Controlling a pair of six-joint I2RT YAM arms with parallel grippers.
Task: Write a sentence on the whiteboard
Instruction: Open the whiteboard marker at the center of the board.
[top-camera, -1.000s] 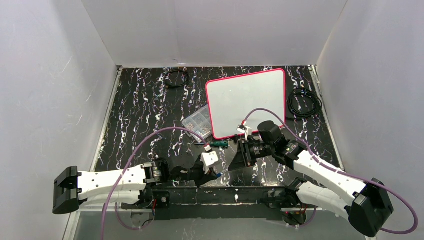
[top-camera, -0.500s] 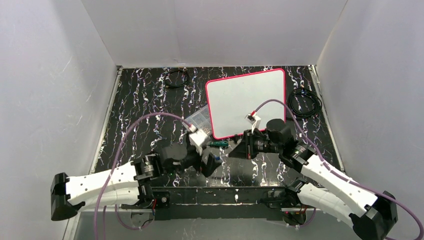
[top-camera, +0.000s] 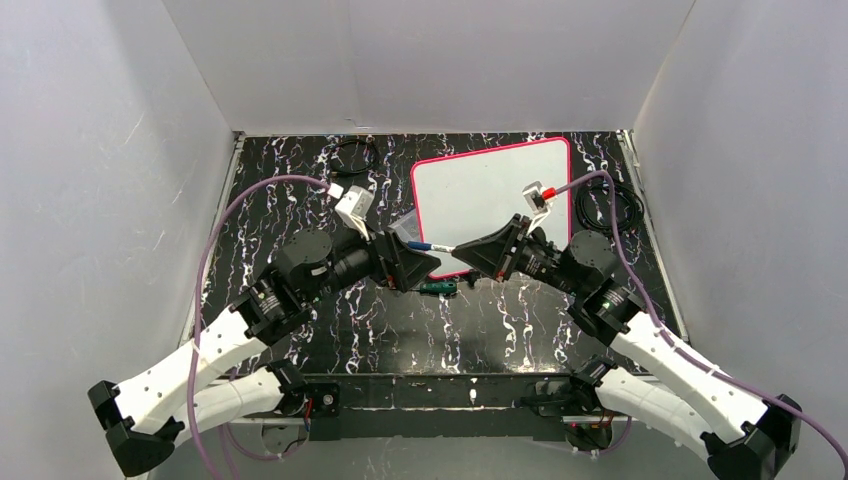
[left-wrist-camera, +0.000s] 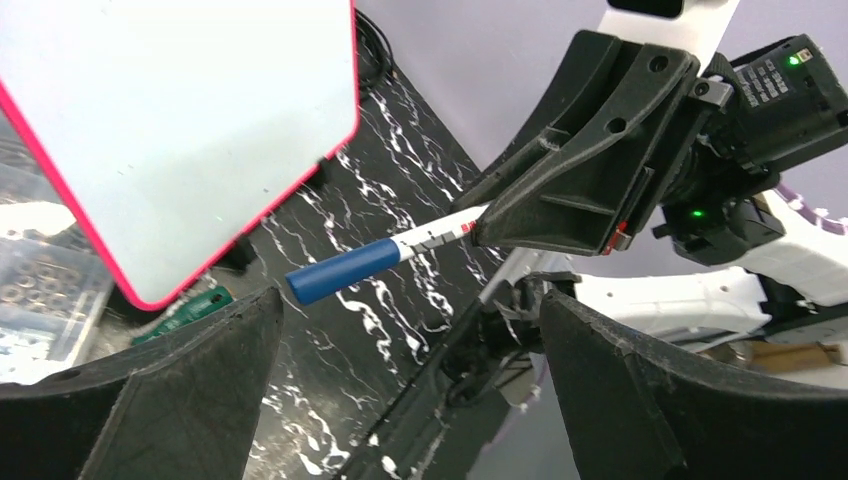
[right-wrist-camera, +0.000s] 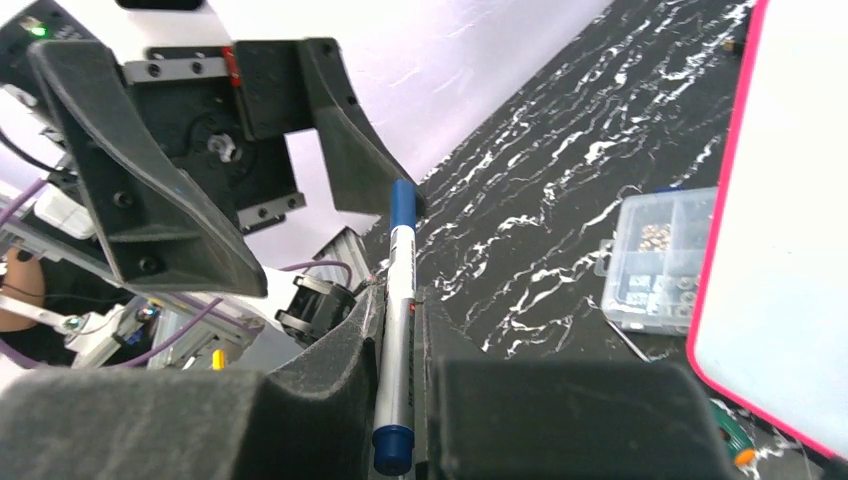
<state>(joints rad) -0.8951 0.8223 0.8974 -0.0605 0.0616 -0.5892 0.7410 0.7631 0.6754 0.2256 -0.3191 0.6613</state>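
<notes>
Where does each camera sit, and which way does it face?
Top external: above and behind the bases, looking down at the whiteboard; left arm and right arm show whole.
Left wrist: on the left arm, looking through the open left gripper at the marker held by the right gripper.
Right wrist: on the right arm, looking over its own shut fingers, along the marker, toward the left gripper.
Shared: both wrist views show marker and whiteboard.

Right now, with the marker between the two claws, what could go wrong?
The left claw is open, and the blue cap of the marker sits near one finger, not centred. Closing now could twist it loose from the right claw, which grips the barrel. The claws' tips are close together, so a small advance might make them collide.
</notes>
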